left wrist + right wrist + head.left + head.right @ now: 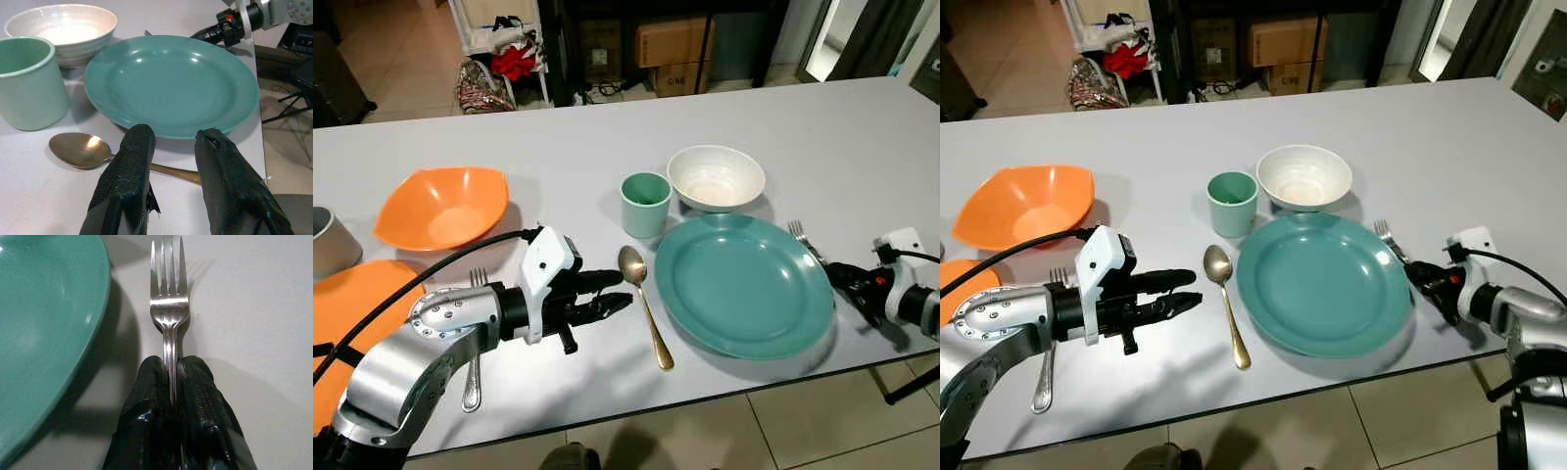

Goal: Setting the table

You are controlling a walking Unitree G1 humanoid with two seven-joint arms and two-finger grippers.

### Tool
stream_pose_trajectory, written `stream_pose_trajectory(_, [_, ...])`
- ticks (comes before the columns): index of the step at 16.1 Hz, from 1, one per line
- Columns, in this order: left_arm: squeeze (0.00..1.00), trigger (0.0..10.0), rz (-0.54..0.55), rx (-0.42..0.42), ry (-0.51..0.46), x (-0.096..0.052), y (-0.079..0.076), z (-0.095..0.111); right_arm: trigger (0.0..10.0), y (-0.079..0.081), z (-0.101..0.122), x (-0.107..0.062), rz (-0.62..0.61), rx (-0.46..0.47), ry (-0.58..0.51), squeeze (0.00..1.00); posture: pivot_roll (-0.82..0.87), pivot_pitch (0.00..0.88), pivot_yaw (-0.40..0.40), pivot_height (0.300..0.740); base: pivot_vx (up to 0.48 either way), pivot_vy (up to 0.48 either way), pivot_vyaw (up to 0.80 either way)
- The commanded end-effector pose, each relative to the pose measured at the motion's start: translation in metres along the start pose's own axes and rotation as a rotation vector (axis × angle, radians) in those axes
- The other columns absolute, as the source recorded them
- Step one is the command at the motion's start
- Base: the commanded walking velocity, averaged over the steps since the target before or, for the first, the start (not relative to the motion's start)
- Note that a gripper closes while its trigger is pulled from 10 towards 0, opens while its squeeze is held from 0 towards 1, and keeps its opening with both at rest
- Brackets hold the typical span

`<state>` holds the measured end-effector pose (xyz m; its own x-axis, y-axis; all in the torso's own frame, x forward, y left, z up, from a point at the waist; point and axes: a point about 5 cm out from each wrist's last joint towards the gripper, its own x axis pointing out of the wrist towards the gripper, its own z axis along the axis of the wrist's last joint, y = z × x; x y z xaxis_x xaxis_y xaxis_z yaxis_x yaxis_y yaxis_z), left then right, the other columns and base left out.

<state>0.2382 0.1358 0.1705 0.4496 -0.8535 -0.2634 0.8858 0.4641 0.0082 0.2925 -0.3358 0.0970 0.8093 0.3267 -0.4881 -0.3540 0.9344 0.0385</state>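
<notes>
Right gripper [172,382] is clamped on the fork [169,308] handle, fork lying on the table [862,137] just right of the teal plate [744,284]. Left gripper [612,291] has its fingers spread, holding nothing, hovering by the gold spoon [644,304] that sits just left of the plate.

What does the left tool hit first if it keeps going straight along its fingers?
Either the gold spoon or the teal plate, it's unclear which: the left tool, fingers apart, points across the spoon's handle, with the plate just beyond. It is well above the table, so it might pass over the spoon.
</notes>
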Motion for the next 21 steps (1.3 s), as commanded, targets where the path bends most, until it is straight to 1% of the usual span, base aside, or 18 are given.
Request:
stream_pose_trajectory(1, [0.00,10.0,0.020,0.014,-0.004,0.000,0.000,0.000,0.0,-0.005,-0.005,-0.006,-0.044,0.018,0.009,0.00,0.01,0.006,0.038,0.740,0.000,0.000,0.00])
stream_pose_trajectory(2, [0.00,10.0,0.051,0.013,-0.014,0.000,0.003,0.000,0.0,-0.009,-0.004,-0.012,-0.077,0.018,-0.014,0.00,0.01,0.000,0.035,0.740,0.000,0.000,0.00])
stream_pose_trajectory(3, [0.00,10.0,0.075,0.011,-0.025,0.001,0.004,0.001,0.0,-0.012,0.002,-0.018,-0.103,-0.001,-0.048,0.00,0.00,0.000,0.035,0.740,0.000,0.000,0.00])
stream_pose_trajectory(4, [0.00,10.0,0.079,0.011,-0.027,0.001,0.005,0.001,0.0,-0.013,0.006,-0.021,-0.111,-0.013,-0.069,0.00,0.00,0.000,0.032,0.740,0.000,0.000,0.00])
stream_pose_trajectory(5, [0.00,10.0,0.090,0.016,-0.036,0.003,0.006,0.003,0.0,-0.011,0.021,-0.029,-0.131,-0.045,-0.132,0.00,0.00,0.000,0.028,0.740,0.000,0.000,0.00])
stream_pose_trajectory(6, [0.00,10.0,0.091,0.017,-0.045,0.004,0.007,0.004,0.0,-0.006,0.035,-0.034,-0.156,-0.068,-0.178,0.00,-0.01,0.000,0.025,0.740,0.000,0.000,0.00])
stream_pose_trajectory(7, [0.00,10.0,0.091,0.017,-0.046,0.004,0.007,0.004,0.0,-0.003,0.039,-0.036,-0.169,-0.069,-0.195,0.00,-0.01,0.000,0.025,0.740,0.000,0.000,0.00])
stream_pose_trajectory(8, [0.00,10.0,0.091,0.018,-0.046,0.006,0.006,0.003,0.0,0.004,0.048,-0.038,-0.179,-0.063,-0.228,0.00,-0.01,0.000,0.025,0.740,0.000,0.000,0.00])
stream_pose_trajectory(9, [0.00,10.0,0.092,0.015,-0.046,0.006,0.005,0.002,0.0,0.013,0.056,-0.040,-0.183,-0.056,-0.256,0.00,-0.02,0.000,0.024,0.740,0.000,0.000,0.00])
stream_pose_trajectory(10, [0.00,10.0,0.091,0.012,-0.044,0.008,0.003,0.000,0.0,0.034,0.069,-0.039,-0.157,-0.045,-0.297,0.00,-0.02,0.000,0.027,0.740,0.000,0.000,0.00])
stream_pose_trajectory(12, [0.00,10.0,0.089,0.016,-0.042,0.009,0.004,-0.001,0.0,0.067,0.085,-0.026,-0.085,-0.032,-0.314,0.00,-0.03,0.000,0.026,0.740,0.000,0.000,0.00])
stream_pose_trajectory(13, [0.00,10.0,0.092,0.021,-0.042,0.010,0.006,0.000,0.0,0.093,0.098,-0.014,-0.035,-0.014,-0.310,0.00,-0.03,0.000,0.025,0.740,0.000,0.000,0.00])
stream_pose_trajectory(15, [0.00,10.0,0.091,0.027,-0.042,0.011,0.008,0.001,0.0,0.111,0.104,-0.004,-0.010,0.015,-0.296,0.00,-0.02,0.000,0.022,0.740,0.000,0.000,0.00])
stream_pose_trajectory(16, [0.00,10.0,0.090,0.033,-0.043,0.011,0.009,0.002,0.0,0.126,0.106,0.002,0.009,0.026,-0.272,0.00,-0.02,0.000,0.017,0.740,0.000,0.000,0.00])
stream_pose_trajectory(17, [0.00,10.0,0.089,0.035,-0.043,0.011,0.009,0.002,0.0,0.132,0.106,0.004,0.020,0.030,-0.260,0.00,-0.01,0.000,0.014,0.740,0.000,0.000,0.00])
stream_pose_trajectory(18, [0.00,10.0,0.088,0.037,-0.042,0.011,0.009,0.002,0.0,0.138,0.103,0.006,0.021,0.041,-0.224,0.00,-0.01,0.000,0.014,0.740,0.000,0.000,0.00])
stream_pose_trajectory(21, [0.00,10.0,0.082,0.037,-0.041,0.010,0.007,0.002,0.0,0.147,0.089,0.005,-0.016,0.042,-0.101,0.00,-0.01,0.000,0.006,0.740,0.000,0.000,0.00])
